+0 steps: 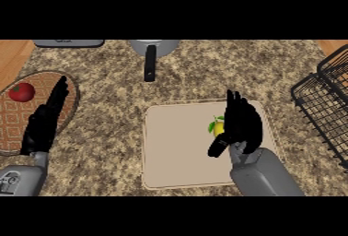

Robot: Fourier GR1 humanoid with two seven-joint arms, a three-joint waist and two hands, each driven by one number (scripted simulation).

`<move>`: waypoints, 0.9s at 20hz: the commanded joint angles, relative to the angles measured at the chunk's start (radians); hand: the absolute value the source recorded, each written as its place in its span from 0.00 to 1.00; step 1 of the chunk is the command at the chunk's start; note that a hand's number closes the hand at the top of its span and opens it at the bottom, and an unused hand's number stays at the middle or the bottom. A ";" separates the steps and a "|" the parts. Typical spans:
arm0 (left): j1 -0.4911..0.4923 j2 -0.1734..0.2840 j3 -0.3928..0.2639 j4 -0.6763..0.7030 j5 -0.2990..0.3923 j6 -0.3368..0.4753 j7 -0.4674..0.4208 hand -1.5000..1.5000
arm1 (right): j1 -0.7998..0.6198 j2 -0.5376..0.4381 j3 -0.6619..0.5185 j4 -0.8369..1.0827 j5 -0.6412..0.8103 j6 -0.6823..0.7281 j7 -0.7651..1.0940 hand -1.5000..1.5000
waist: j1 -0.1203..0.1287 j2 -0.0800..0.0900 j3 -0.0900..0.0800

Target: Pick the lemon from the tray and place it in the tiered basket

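Note:
A yellow lemon (217, 127) with a green leaf lies on the beige tray (173, 152) in the middle of the counter. My right hand (241, 124) hovers over the tray, fingers straight and pointing away, thumb hanging down at the left. It covers the lemon's right side, so only the left part shows. The black wire tiered basket (326, 101) stands at the right edge. My left hand (44, 122) rests open at the left, fingers up, over a woven mat.
A red tomato (21, 91) sits on the round woven mat (17, 124) at the left. A grey pot with a black handle (150, 62) stands at the back centre. A grey appliance (68, 43) shows at the back left.

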 commanded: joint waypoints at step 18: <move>0.021 -0.010 0.052 -0.053 -0.028 -0.052 0.033 0.50 | 0.027 0.092 -0.049 0.086 0.130 0.060 0.111 0.00 | 0.004 0.001 0.001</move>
